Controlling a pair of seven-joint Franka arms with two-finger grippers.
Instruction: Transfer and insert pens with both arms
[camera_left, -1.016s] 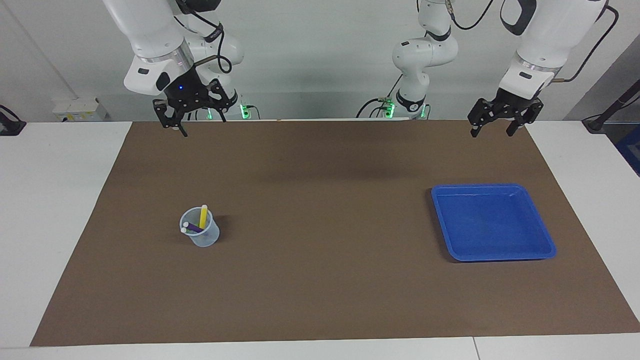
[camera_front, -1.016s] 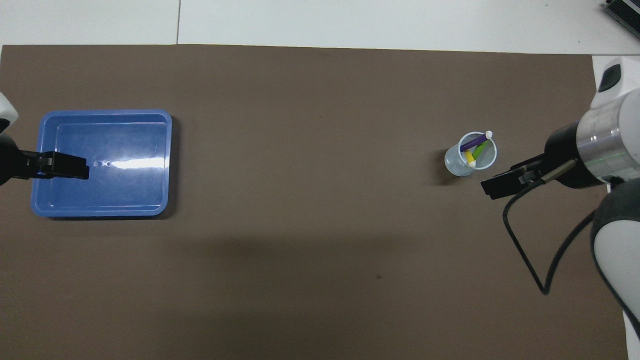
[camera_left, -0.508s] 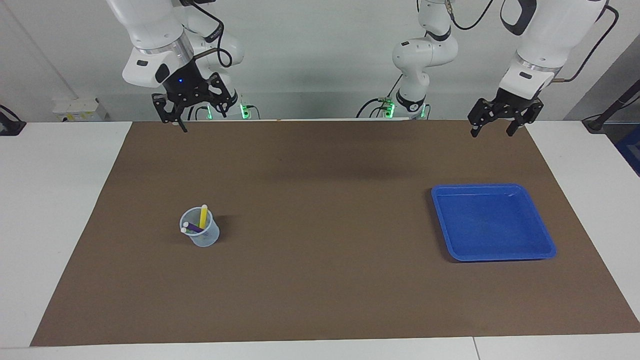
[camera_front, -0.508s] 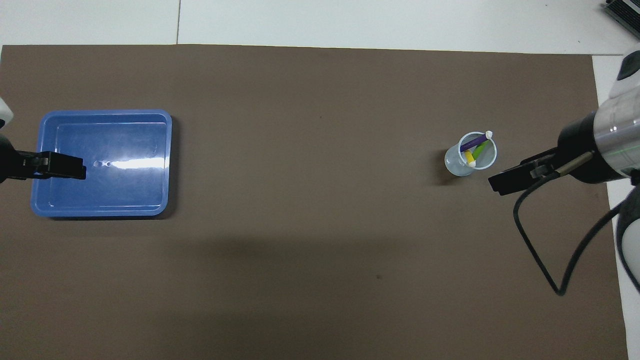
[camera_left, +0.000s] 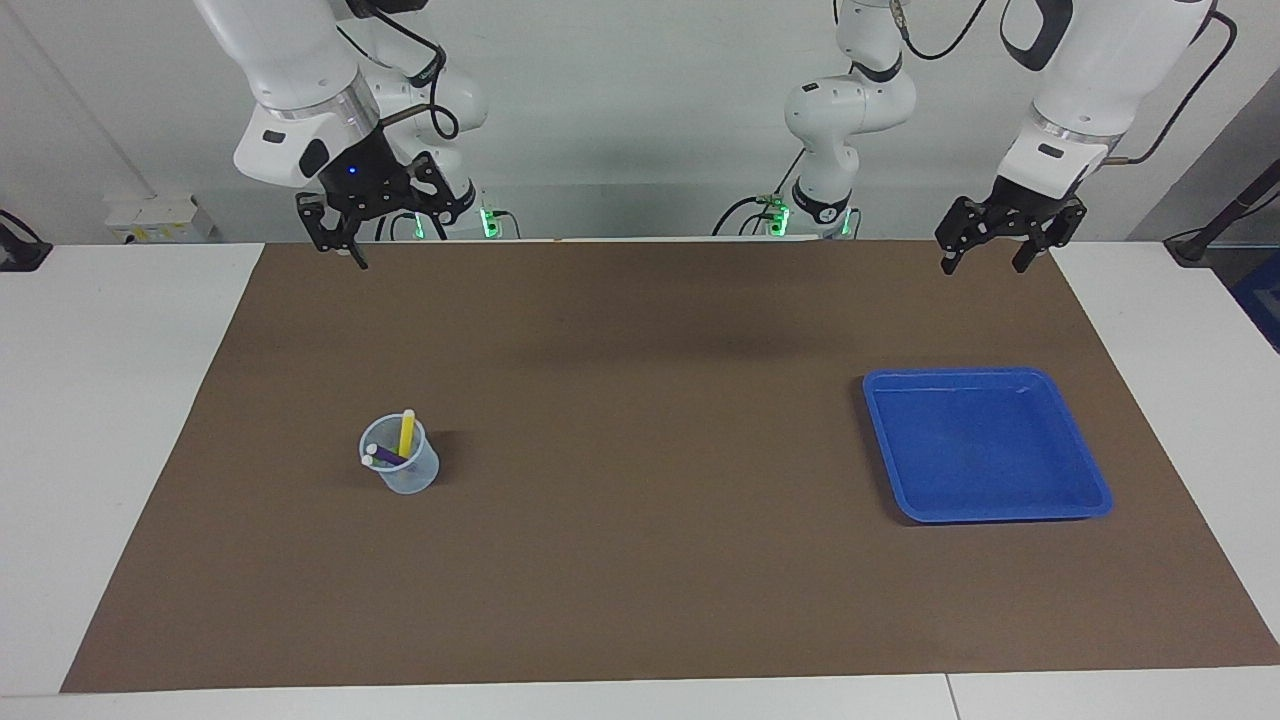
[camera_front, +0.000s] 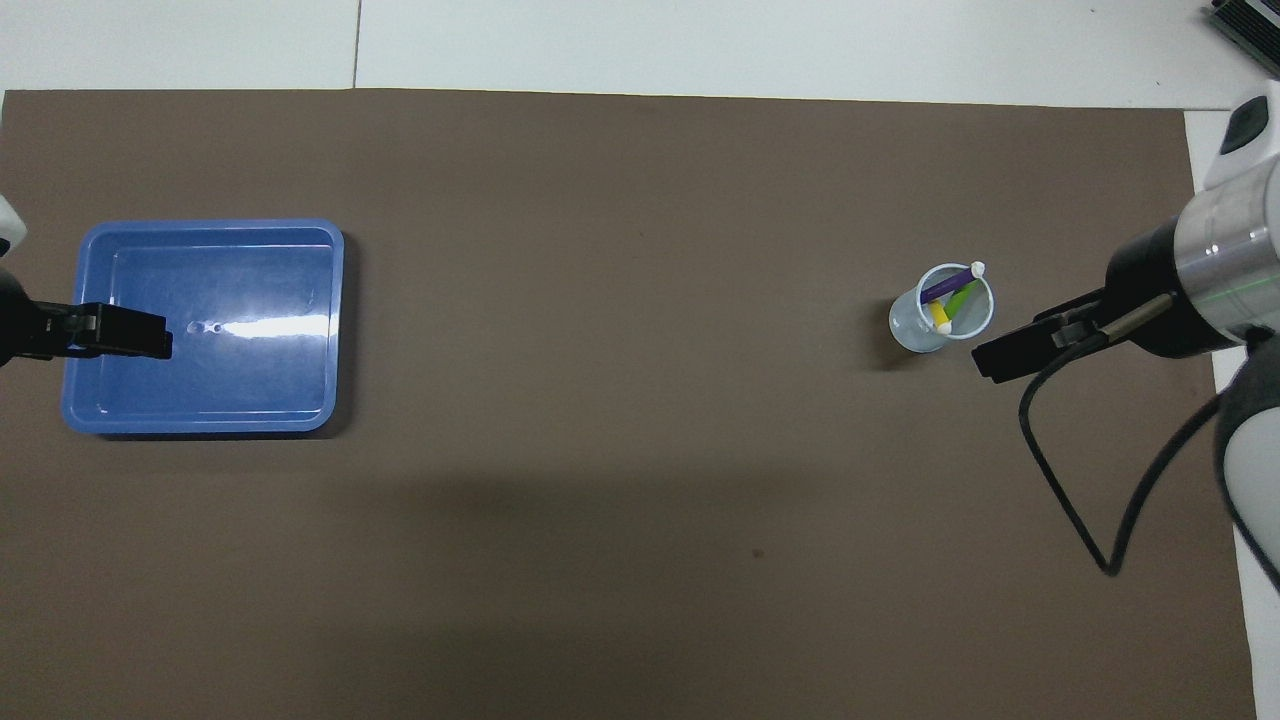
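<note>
Pens (camera_left: 398, 441) in cup (camera_left: 402, 470) — both jaws open, empty.

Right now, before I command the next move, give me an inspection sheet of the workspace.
Surface: brown mat over a white table; no spills seen.
Job's things: purple pen, yellow pen and green pen all stand in a clear cup toward the right arm's end; blue tray toward the left arm's end holds nothing.
Clutter: nothing seen.
Grippers: right pincer open, raised over the mat near the cup; left pincer open, raised over the blue tray, holding nothing.
Cables: black cable loops from the right arm above the mat.
Surroundings: grey wall, green lights at the arm bases.
</note>
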